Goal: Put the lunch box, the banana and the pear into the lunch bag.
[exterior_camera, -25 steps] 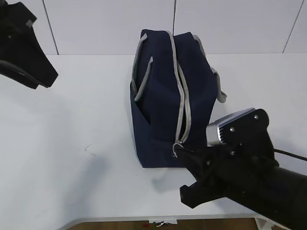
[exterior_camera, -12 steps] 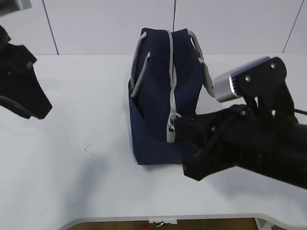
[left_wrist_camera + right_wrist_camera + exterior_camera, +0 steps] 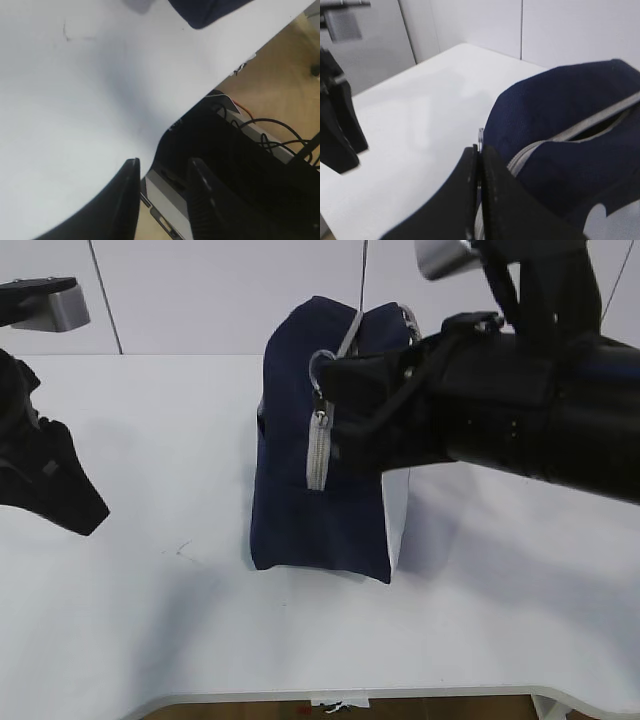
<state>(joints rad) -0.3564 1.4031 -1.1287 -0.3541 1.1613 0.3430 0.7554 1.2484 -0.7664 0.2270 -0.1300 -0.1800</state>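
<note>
Lunch bag (image 3: 300, 490): boxy navy fabric

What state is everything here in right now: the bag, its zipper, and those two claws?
lunch bag: standing on the table, tipped, top gaping a little.
zipper: partly open near the top.
right gripper: shut on the zipper pull.
left gripper: open, empty, above the table.

Bright, even overhead light washes the white counter (image 3: 200, 620) nearly featureless, with soft grey shadows beside the lunch bag (image 3: 300, 500) and under the arms; both wrist views are soft, their near gripper fingers (image 3: 125, 200) dark and blurred.
</note>
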